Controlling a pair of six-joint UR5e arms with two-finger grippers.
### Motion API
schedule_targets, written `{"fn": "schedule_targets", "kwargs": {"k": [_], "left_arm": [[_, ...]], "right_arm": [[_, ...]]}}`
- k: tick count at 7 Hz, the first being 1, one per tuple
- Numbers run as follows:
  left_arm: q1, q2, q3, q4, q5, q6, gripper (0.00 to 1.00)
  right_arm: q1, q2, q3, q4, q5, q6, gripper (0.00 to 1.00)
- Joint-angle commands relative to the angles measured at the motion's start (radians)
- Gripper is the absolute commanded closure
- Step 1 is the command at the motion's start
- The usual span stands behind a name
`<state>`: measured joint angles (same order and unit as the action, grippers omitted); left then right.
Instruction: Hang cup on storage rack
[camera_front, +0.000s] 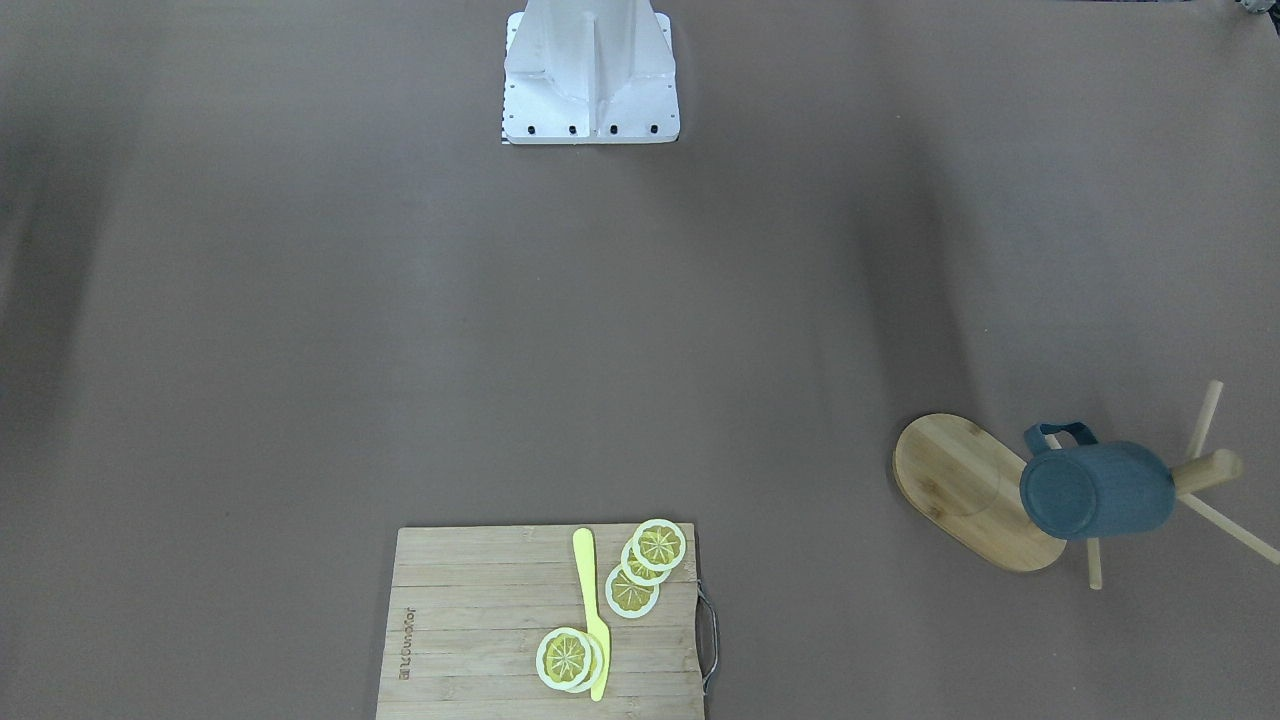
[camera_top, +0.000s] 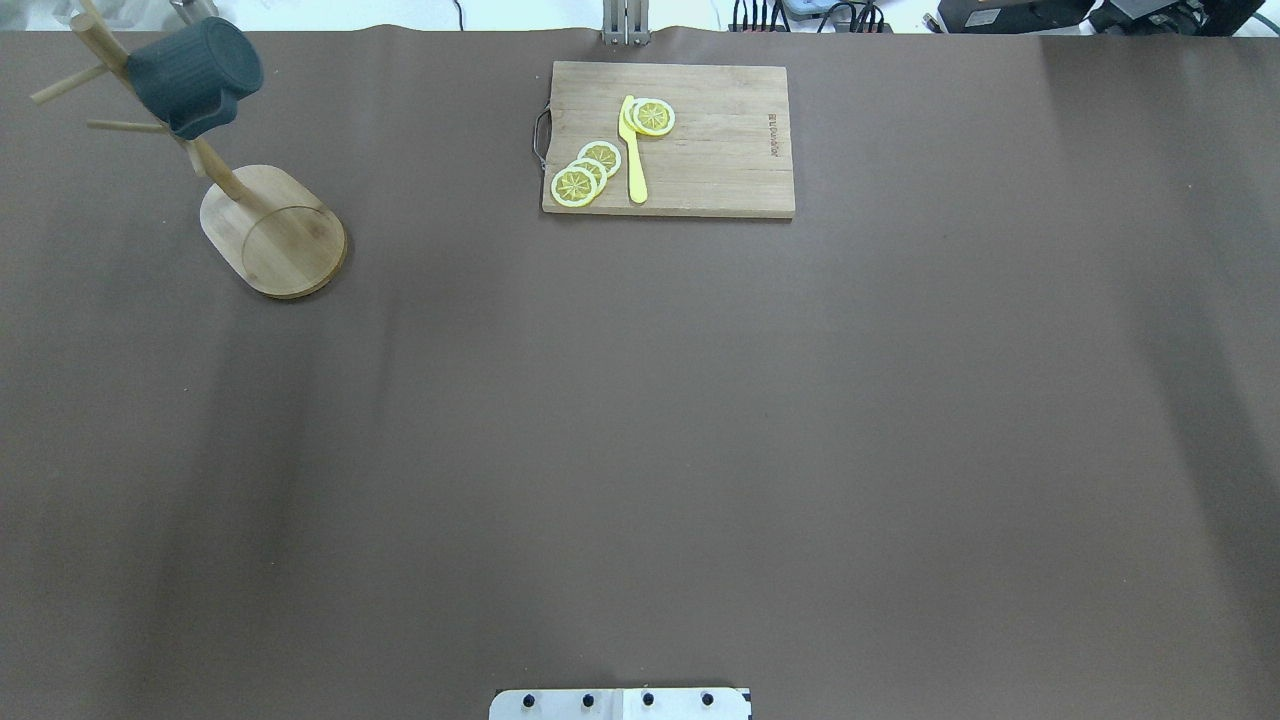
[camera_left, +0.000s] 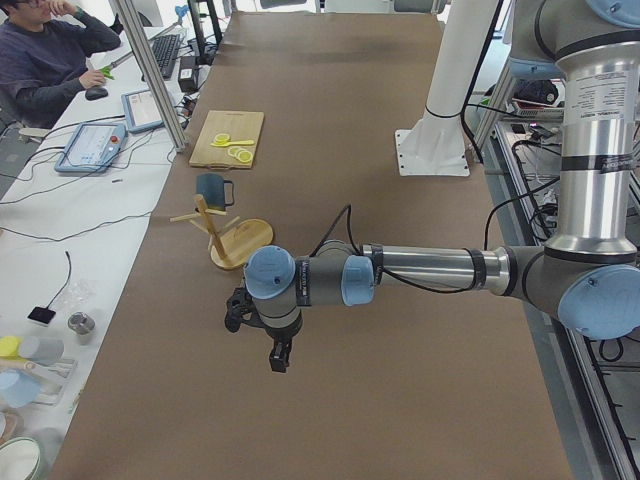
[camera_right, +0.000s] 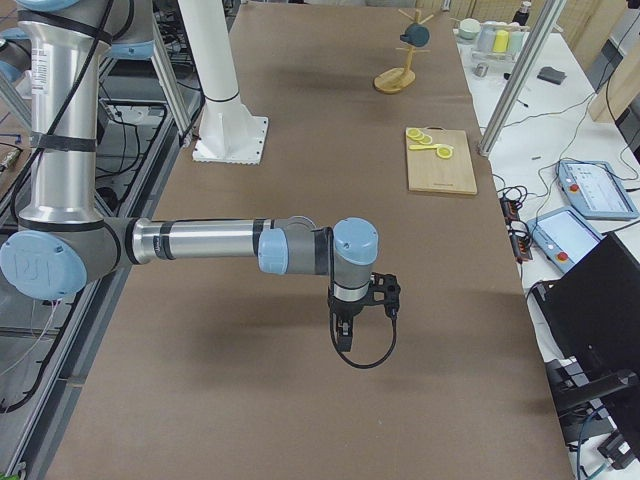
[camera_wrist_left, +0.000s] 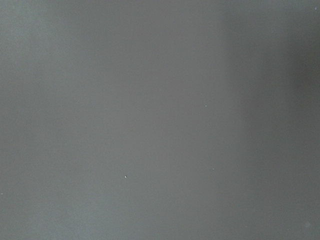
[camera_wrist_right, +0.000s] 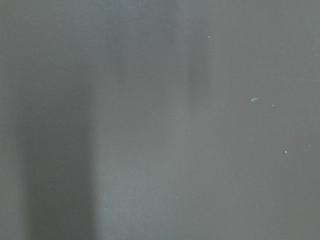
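Observation:
The dark teal cup (camera_front: 1095, 492) hangs by its handle on a peg of the bamboo storage rack (camera_front: 960, 490), at the table's far left corner in the overhead view, where cup (camera_top: 195, 75) and storage rack (camera_top: 280, 235) both show. No gripper touches either. My left gripper (camera_left: 280, 355) hovers over bare table, well short of the storage rack (camera_left: 240, 240), and shows only in the exterior left view. My right gripper (camera_right: 343, 335) shows only in the exterior right view, far from the cup (camera_right: 416, 36). For both I cannot tell open or shut. Both wrist views show only table surface.
A wooden cutting board (camera_top: 700, 170) with lemon slices (camera_top: 585, 175) and a yellow knife (camera_top: 633, 150) lies at the far middle edge. The white robot pedestal (camera_front: 590, 75) stands at the near edge. A seated person (camera_left: 45, 60) and desk gear sit beyond the table.

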<state>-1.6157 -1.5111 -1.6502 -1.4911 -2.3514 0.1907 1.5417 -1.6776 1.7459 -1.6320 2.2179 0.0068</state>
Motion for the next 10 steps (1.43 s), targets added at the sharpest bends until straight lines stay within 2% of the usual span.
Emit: {"fn": "schedule_targets", "kwargs": {"k": [1, 9, 10], "left_arm": [[0.000, 0.009, -0.002, 0.000, -0.005, 0.001, 0.01], [0.000, 0.008, -0.019, 0.000, 0.007, 0.001, 0.01], [-0.001, 0.011, -0.038, 0.000, 0.053, -0.001, 0.01]], "right_arm": [[0.000, 0.002, -0.009, 0.000, -0.017, -0.001, 0.00], [0.000, -0.001, -0.005, 0.000, -0.020, 0.009, 0.00], [0.000, -0.001, 0.003, 0.001, -0.020, 0.007, 0.00]]}}
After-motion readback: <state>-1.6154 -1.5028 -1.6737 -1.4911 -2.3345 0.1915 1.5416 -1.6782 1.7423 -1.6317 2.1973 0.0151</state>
